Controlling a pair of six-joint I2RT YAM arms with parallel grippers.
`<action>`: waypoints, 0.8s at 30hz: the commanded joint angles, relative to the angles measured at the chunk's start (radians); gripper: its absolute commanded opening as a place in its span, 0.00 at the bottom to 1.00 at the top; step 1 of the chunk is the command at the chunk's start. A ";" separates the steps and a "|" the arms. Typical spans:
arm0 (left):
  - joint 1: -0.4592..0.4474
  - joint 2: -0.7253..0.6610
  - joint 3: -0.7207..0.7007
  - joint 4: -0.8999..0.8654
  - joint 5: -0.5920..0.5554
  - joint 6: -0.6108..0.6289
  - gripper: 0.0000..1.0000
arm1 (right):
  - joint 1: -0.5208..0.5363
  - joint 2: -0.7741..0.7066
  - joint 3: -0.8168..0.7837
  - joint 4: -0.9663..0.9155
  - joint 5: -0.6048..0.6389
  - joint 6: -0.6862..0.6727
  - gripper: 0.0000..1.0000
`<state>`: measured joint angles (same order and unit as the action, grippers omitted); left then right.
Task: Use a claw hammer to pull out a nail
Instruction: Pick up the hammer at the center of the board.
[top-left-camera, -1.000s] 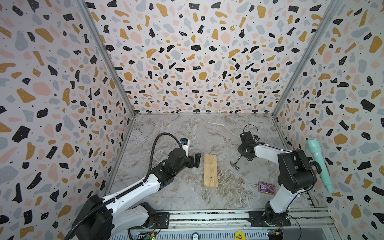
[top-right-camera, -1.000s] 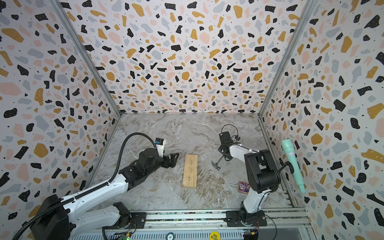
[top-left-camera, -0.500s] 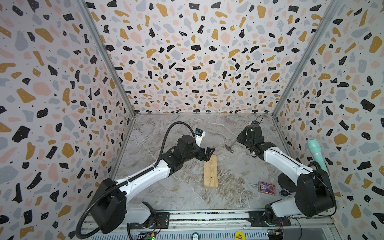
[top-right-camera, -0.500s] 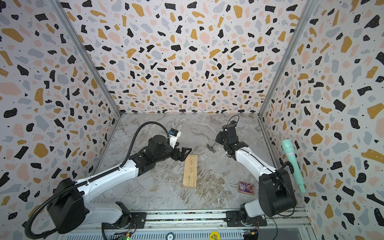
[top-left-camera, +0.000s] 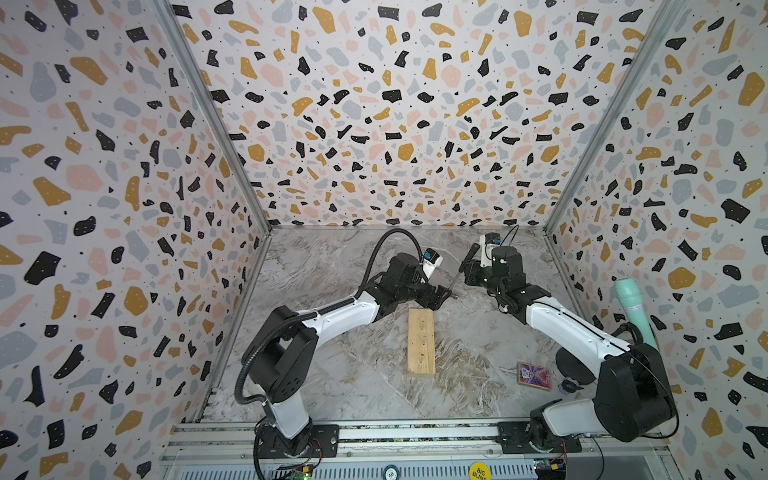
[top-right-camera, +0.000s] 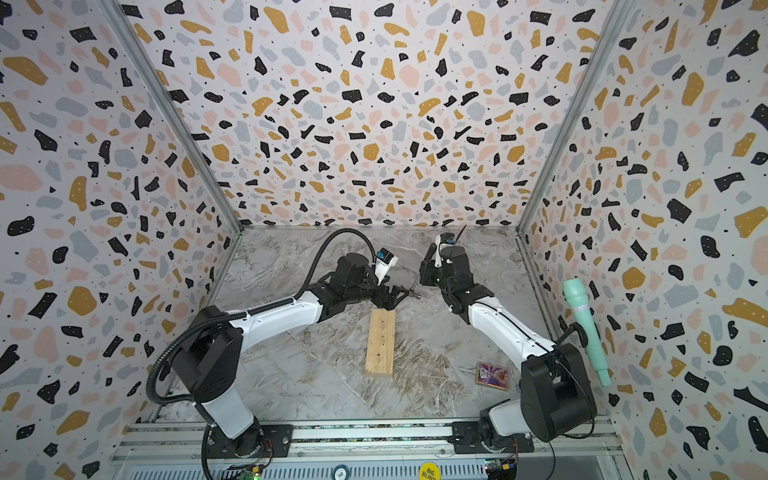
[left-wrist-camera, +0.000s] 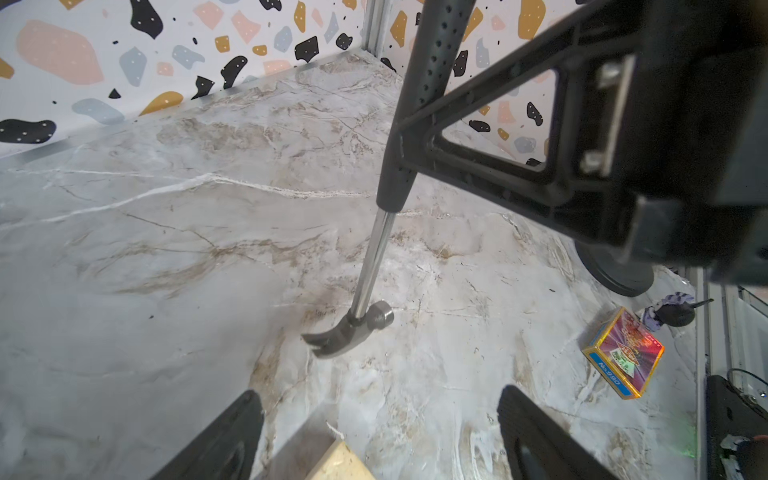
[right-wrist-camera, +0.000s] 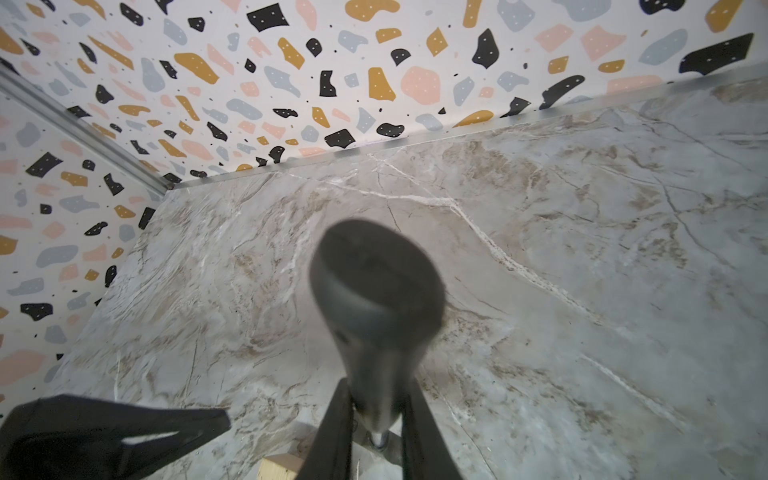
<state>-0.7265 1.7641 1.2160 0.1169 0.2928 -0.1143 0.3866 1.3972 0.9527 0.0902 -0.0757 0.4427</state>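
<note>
The claw hammer (left-wrist-camera: 349, 330) hangs head-down over the marble floor, claw toward the wooden block (top-left-camera: 421, 340). My right gripper (right-wrist-camera: 378, 415) is shut on its black handle (right-wrist-camera: 374, 291), also seen in both top views (top-left-camera: 471, 254) (top-right-camera: 432, 253). The silvery head (top-left-camera: 454, 296) hovers just beyond the block's far end. My left gripper (left-wrist-camera: 378, 419) stands open at that far end, its fingers (left-wrist-camera: 224, 440) high above the block's corner (left-wrist-camera: 338, 463) with nothing held. In both top views it (top-left-camera: 440, 297) (top-right-camera: 392, 297) sits beside the hammer head. I cannot make out the nail; the block's top shows only small dark marks.
A small colourful box (top-left-camera: 534, 375) lies on the floor at the right, near a black round base (top-left-camera: 575, 365). A mint-green cylinder (top-left-camera: 633, 311) hangs on the right wall. Patterned walls close in three sides; a metal rail (top-left-camera: 415, 436) runs along the front.
The right arm carried the hammer from right of the block up and over to beyond its far end. The left gripper moved from the block's left side to its far end.
</note>
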 joint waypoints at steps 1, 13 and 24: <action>-0.005 0.019 0.059 0.029 0.044 0.063 0.90 | 0.006 -0.052 0.042 0.065 -0.087 -0.065 0.00; -0.003 0.099 0.172 -0.051 0.062 0.134 0.76 | 0.000 -0.077 0.116 0.045 -0.253 -0.125 0.00; 0.002 0.082 0.177 -0.051 0.096 0.114 0.45 | -0.038 -0.112 0.138 0.021 -0.350 -0.157 0.00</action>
<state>-0.7258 1.8610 1.3716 0.0677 0.3603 -0.0010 0.3595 1.3327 1.0492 0.0746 -0.3756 0.3004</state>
